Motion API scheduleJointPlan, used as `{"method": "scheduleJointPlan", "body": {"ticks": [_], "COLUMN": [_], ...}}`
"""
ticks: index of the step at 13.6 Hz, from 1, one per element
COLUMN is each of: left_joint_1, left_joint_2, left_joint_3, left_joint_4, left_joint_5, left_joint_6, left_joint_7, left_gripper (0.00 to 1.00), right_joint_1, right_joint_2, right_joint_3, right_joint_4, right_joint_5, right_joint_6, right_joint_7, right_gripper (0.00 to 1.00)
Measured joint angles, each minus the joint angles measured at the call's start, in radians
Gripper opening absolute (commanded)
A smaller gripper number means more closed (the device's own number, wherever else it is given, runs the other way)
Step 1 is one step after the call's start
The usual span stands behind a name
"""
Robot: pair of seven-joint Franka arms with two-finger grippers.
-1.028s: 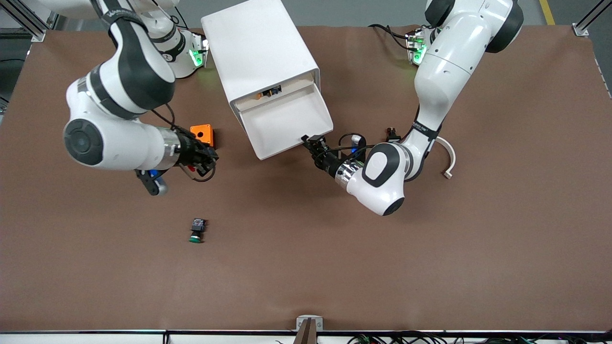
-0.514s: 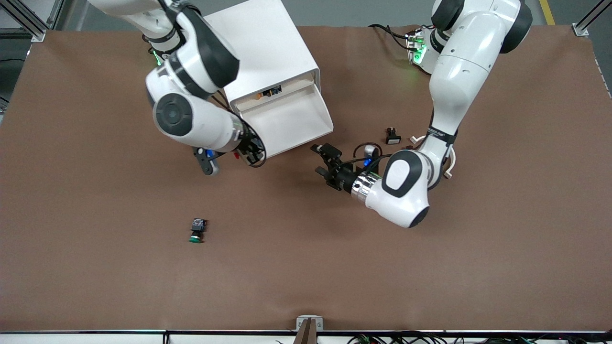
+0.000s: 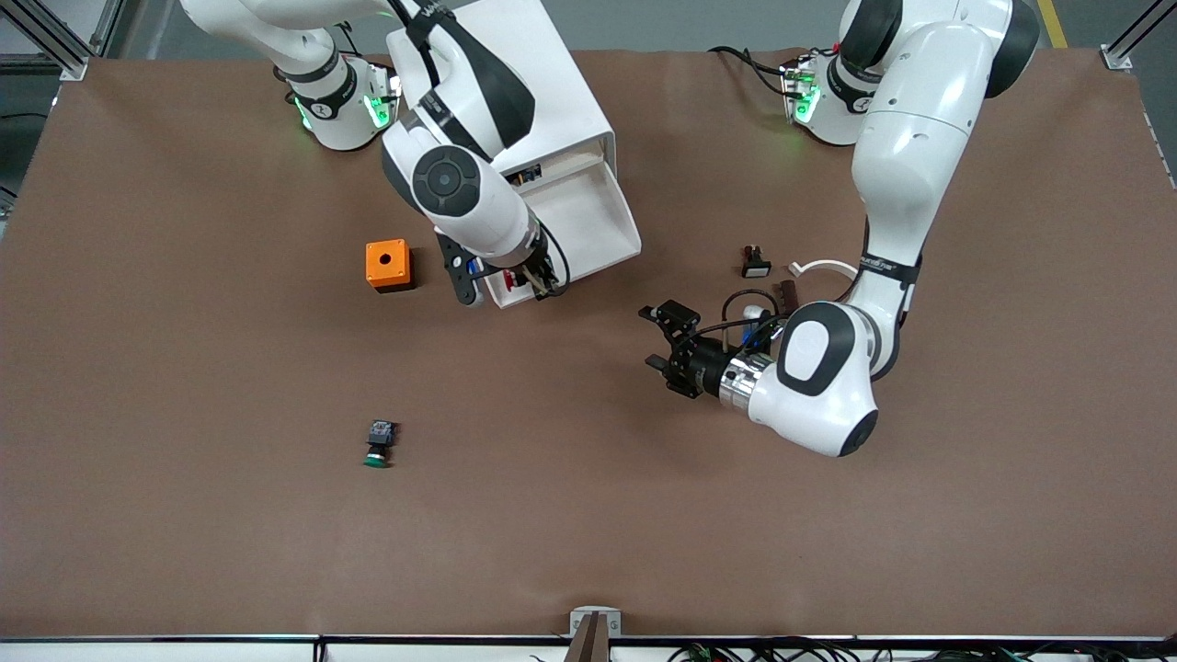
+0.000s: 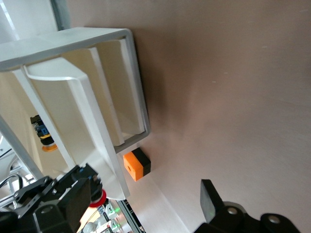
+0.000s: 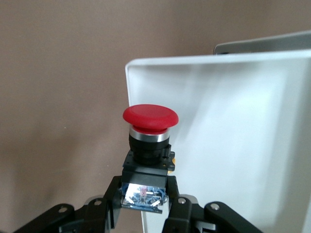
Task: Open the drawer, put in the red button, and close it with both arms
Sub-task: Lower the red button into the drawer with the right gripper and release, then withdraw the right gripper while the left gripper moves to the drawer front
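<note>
The drawer (image 3: 588,221) stands pulled out of the white cabinet (image 3: 497,92), its tray bare. My right gripper (image 3: 529,283) is shut on the red button (image 3: 511,278) and holds it over the drawer's front corner toward the right arm's end. In the right wrist view the gripper (image 5: 145,194) grips the black body of the button (image 5: 149,116), cap pointing away, at the edge of the tray (image 5: 233,145). My left gripper (image 3: 660,340) is open and empty above the table, off the drawer's front. In the left wrist view it (image 4: 146,194) faces the drawer (image 4: 87,121) and the button (image 4: 98,198).
An orange box (image 3: 387,265) sits beside the cabinet toward the right arm's end. A green-capped switch (image 3: 378,444) lies nearer the front camera. A small black switch (image 3: 754,265) and a white curved piece (image 3: 823,267) lie near the left arm. A small orange-and-blue part (image 3: 524,175) shows inside the cabinet.
My right arm has swung from beside the orange box to over the drawer's front corner, carrying the red button. My left gripper has drawn back from the drawer's front corner, open.
</note>
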Motion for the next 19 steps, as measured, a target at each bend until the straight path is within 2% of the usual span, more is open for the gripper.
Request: {"method": "scheduleJointPlan", "body": {"ticks": [4, 5, 7, 8, 9, 11, 16, 19], "left_joint_1": [0.000, -0.003, -0.008, -0.010, -0.012, -0.018, -0.048, -0.066], "left_joint_2": [-0.041, -0.048, -0.055, -0.055, -0.055, -0.055, -0.071, -0.084], "left_joint_3": [0.010, 0.009, -0.005, -0.019, -0.041, -0.089, -0.112, -0.116], "left_joint_4": [0.000, 0.000, 0.000, 0.000, -0.001, -0.002, 0.000, 0.000], "left_joint_5": [0.176, 0.221, 0.319, 0.361, 0.399, 0.454, 0.492, 0.534], "left_joint_6": [-0.013, -0.019, -0.047, -0.058, -0.063, -0.064, -0.060, -0.025], "left_joint_7": [0.062, 0.087, 0.146, 0.175, 0.202, 0.257, 0.435, 0.559], "left_gripper": [0.99, 0.99, 0.99, 0.99, 0.99, 0.99, 0.99, 0.99], "right_joint_1": [0.029, 0.038, 0.051, 0.054, 0.055, 0.055, 0.024, -0.066], "right_joint_2": [0.000, 0.000, 0.000, 0.000, 0.000, 0.000, -0.006, -0.011], "right_joint_3": [0.000, 0.000, 0.000, 0.000, 0.000, -0.002, -0.014, -0.020], "right_joint_4": [-0.021, -0.027, -0.042, -0.044, -0.045, -0.045, 0.025, 0.127], "right_joint_5": [-0.002, -0.003, -0.012, -0.022, -0.024, -0.025, -0.033, -0.041], "right_joint_6": [0.031, 0.049, 0.074, 0.078, 0.078, 0.078, -0.018, -0.184], "right_joint_7": [0.051, 0.066, 0.080, 0.084, 0.085, 0.086, 0.070, -0.129], "right_gripper": [0.07, 0.12, 0.29, 0.42, 0.59, 1.00, 1.00, 1.00]}}
